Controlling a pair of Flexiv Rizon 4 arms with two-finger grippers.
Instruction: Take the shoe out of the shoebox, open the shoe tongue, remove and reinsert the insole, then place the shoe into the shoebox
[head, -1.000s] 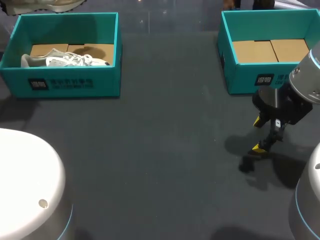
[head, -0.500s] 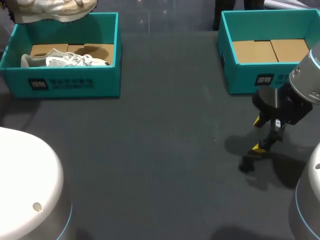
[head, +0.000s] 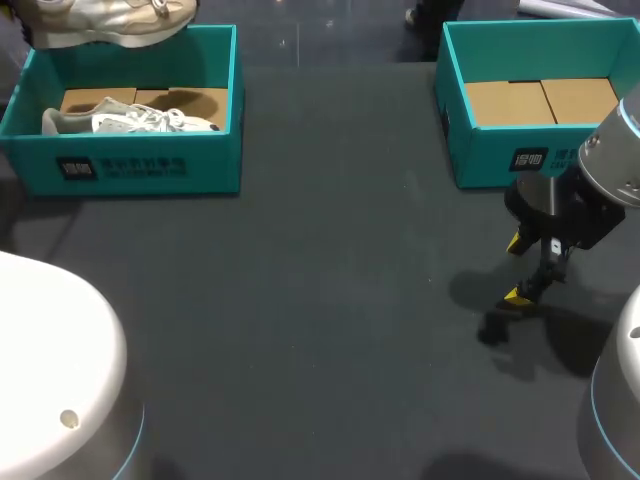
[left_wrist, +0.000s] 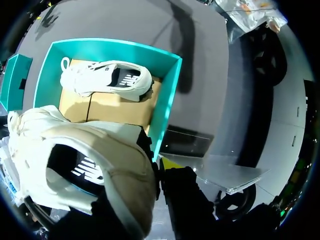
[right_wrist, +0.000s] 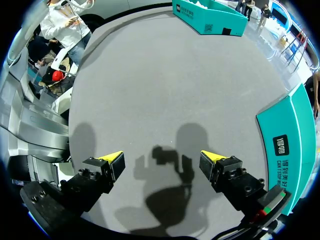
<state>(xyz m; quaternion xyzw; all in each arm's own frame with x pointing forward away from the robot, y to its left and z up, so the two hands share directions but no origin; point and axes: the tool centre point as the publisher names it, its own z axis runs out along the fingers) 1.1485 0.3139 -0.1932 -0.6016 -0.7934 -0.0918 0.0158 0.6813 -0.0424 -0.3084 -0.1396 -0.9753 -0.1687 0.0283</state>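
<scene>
The left gripper is clamped on a pale shoe and holds it in the air. Ahead of and below it is the left box, where a second shoe lies inside. The right gripper hangs with fingers spread wide well above the table, with the right box near beside it.

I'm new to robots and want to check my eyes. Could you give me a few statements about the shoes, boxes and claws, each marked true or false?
1. The right shoebox holds a shoe. False: only cardboard shows inside.
2. The right gripper is open and empty. True.
3. A shoe lies in the left shoebox. True.
4. Both shoes are in that box. False: the second shoe is held up above it.
</scene>
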